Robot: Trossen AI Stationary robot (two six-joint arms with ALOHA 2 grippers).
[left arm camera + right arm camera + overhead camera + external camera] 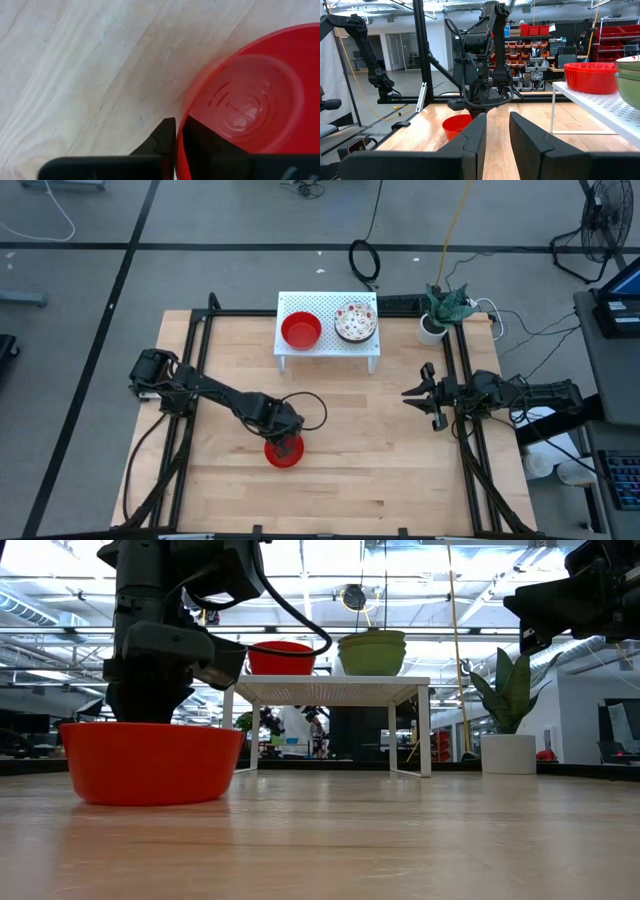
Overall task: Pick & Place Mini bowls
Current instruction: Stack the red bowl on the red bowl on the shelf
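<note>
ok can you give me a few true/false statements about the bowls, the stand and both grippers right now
1. The left gripper is closed on the rim of a red mini bowl on the wooden table. True.
2. The white perforated stand holds no bowls. False: a stack of red bowls and a stack of patterned bowls sit on it.
3. The right gripper holds a patterned bowl. False: it holds nothing and hangs over the table's right side.
4. The potted plant sits on the stand. False: it stands beside the stand, near the table's far right corner.
5. The gripped bowl sits on the table, in front of the stand. True.
</note>
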